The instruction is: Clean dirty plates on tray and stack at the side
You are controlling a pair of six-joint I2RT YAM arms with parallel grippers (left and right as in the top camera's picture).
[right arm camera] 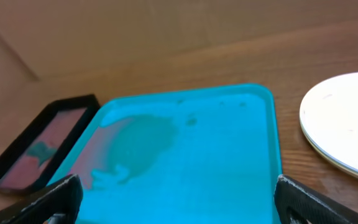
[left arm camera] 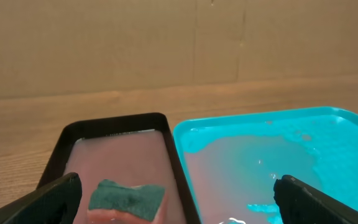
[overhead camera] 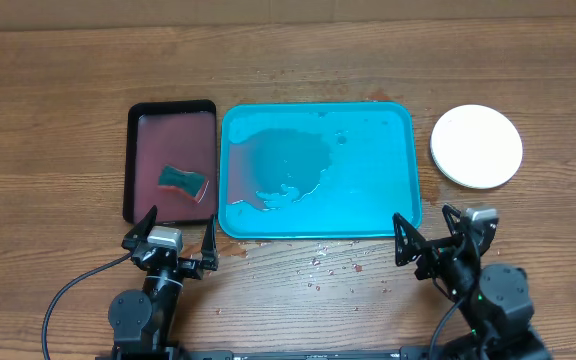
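0 plates lie on the blue tray (overhead camera: pixel 393 195). The plates (overhead camera: pixel 476 146) sit in a stack on the table just to its right, apart from the rim, with a clean white one on top. How many lie under it I cannot count. Pinkish water (overhead camera: pixel 283 165) pools over the tray's left half, and the sponge (overhead camera: pixel 183 180) rests in the small black-rimmed tray (overhead camera: pixel 140 150) at the left.

Both arms hang near the table's front edge. The left gripper (overhead camera: pixel 178 230) has its 2 fingers spread wide with nothing between them. The right gripper (overhead camera: pixel 427 228) is spread and empty too, near the tray's front right corner.

By my reading the job is at its end, so the step in hand is parking the arms. Doing it well means keeping both pairs of fingers off the tray rim, so the water does not slosh, and well apart from the stack, so nothing knocks it askew. Droplets (overhead camera: pixel 318 265) speckle the wood in front of the tray and are best avoided.
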